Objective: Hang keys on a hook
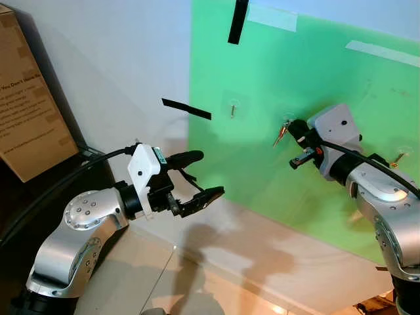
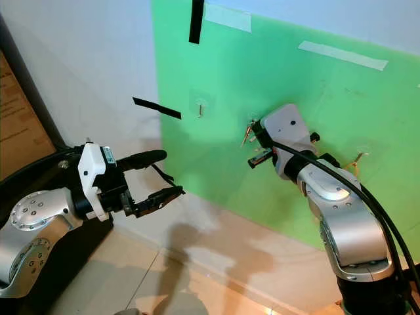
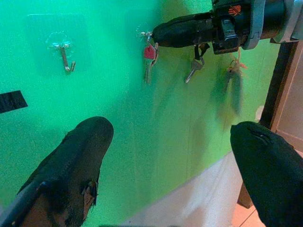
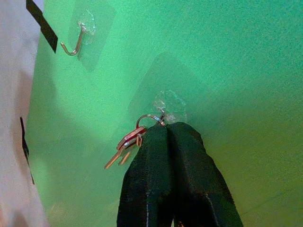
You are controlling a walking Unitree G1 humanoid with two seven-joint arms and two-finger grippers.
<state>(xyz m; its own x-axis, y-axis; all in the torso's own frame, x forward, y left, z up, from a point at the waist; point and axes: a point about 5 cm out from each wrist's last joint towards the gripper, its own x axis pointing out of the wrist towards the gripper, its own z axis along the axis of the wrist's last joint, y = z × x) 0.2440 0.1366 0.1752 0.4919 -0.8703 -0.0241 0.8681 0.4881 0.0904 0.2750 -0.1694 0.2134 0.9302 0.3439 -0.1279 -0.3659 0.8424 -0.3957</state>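
Right gripper (image 4: 165, 130) fingers together, tips at key ring (image 4: 150, 118) against middle hook (image 4: 169, 106) on green board (image 1: 367, 131). Risk: ring sits shallow, pull-away drags keys (image 4: 125, 146) off. Left gripper (image 1: 200, 177) spread, idle, beyond board's left edge.

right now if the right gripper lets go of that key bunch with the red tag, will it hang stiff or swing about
Probably swing: the bunch of metal keys with a red tag dangles loosely from a thin ring beside the clear adhesive hook. It looks light, since the shut right gripper holds it by a fingertip pinch. The keys fan apart, so they would likely jostle and could slide off if the ring is not seated.
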